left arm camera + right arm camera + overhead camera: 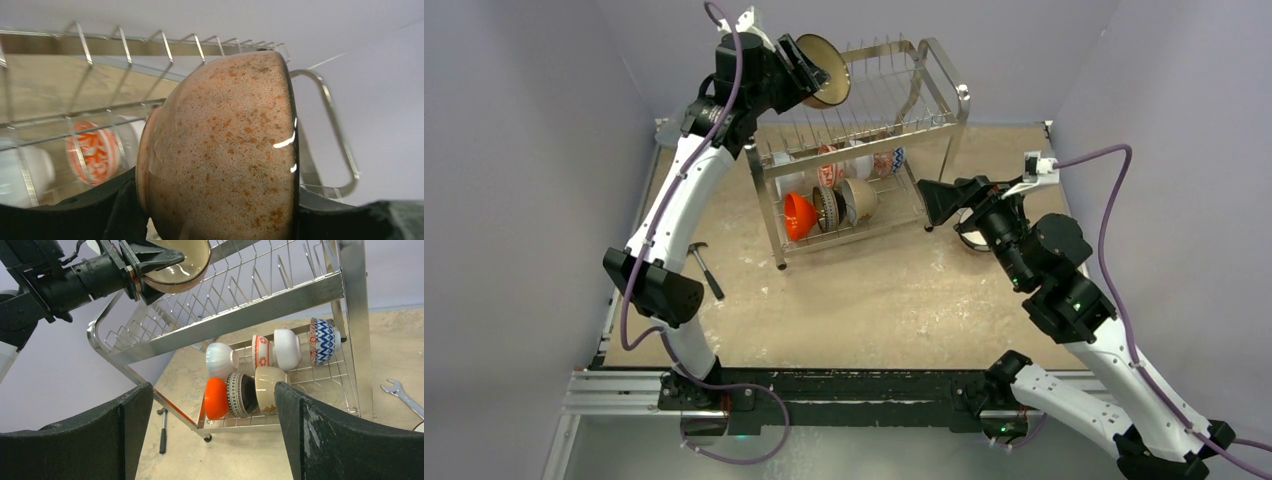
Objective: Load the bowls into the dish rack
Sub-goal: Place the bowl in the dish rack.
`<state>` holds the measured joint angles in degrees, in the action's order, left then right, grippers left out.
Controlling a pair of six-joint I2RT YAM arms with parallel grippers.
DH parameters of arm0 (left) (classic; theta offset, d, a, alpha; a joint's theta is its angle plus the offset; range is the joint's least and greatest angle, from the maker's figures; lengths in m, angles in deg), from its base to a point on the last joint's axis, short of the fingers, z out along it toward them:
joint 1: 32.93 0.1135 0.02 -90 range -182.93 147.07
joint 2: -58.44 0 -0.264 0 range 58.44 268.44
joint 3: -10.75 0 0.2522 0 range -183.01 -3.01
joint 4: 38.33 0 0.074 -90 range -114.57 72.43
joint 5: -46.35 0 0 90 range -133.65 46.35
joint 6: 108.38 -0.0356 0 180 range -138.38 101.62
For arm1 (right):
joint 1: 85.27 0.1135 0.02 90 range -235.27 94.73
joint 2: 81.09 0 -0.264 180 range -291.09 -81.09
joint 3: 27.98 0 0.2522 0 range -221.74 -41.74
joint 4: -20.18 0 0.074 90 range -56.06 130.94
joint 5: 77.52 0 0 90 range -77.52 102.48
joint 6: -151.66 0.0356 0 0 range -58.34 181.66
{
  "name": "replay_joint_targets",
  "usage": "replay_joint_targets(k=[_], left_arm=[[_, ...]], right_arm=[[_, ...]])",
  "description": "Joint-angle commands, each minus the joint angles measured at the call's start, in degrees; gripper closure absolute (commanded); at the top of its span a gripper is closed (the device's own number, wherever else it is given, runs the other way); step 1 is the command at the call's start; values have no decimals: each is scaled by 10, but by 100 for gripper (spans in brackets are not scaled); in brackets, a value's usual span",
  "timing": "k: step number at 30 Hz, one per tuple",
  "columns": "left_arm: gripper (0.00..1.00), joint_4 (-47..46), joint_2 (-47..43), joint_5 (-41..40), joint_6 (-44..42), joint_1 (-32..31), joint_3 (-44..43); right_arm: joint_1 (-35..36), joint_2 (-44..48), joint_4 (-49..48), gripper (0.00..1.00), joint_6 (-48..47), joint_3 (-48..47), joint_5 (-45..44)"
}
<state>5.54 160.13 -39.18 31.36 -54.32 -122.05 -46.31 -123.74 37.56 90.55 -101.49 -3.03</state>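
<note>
Pale walls are closing in a scuffed tan desk [874, 300], where the rack [944, 115] is standing toward the far side. The left fingers [100, 220] are clamping the brown bowl [826, 70] by its rim and foot, holding it on edge over the left end of the rack's upper tier, close to the prongs. Whether it is touching the wires I cannot tell. The right fingers [100, 440] are hanging spread wide with nothing between them, near the right end of the lower tier and pointing at it. Seven bowls are sitting on edge in that lower tier. In the front row an orange bowl [216, 398], a dark striped bowl [242, 394] and a cream bowl [270, 387] are leaning side by side. Behind them a white bowl [221, 360], a red floral bowl [261, 351], a second white bowl [287, 349] and a blue zigzag bowl [322, 341] are lining up. A hammer [707, 268] is lying on the desk left of the rack, and a wrench [402, 396] right of it.
</note>
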Motion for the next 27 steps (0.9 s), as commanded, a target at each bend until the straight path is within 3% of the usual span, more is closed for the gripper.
replay_joint_targets(k=[1, 6, 13, 27], left_arm=[[100, -40, -16, -69, -121, 1, -80], [100, 3, 2, -117, -203, -12, -131], [100, -32, -12, -304, -385, -110, -118], [100, -50, -40, -382, -583, -130, -82]], right_arm=[[2, 1, -11, 8, 1, -1, 5], [2, -2, -12, 8, 4, 2, 9], [2, -4, -14, 8, 10, 5, 13], [2, -11, -10, 8, 10, 7, 24]])
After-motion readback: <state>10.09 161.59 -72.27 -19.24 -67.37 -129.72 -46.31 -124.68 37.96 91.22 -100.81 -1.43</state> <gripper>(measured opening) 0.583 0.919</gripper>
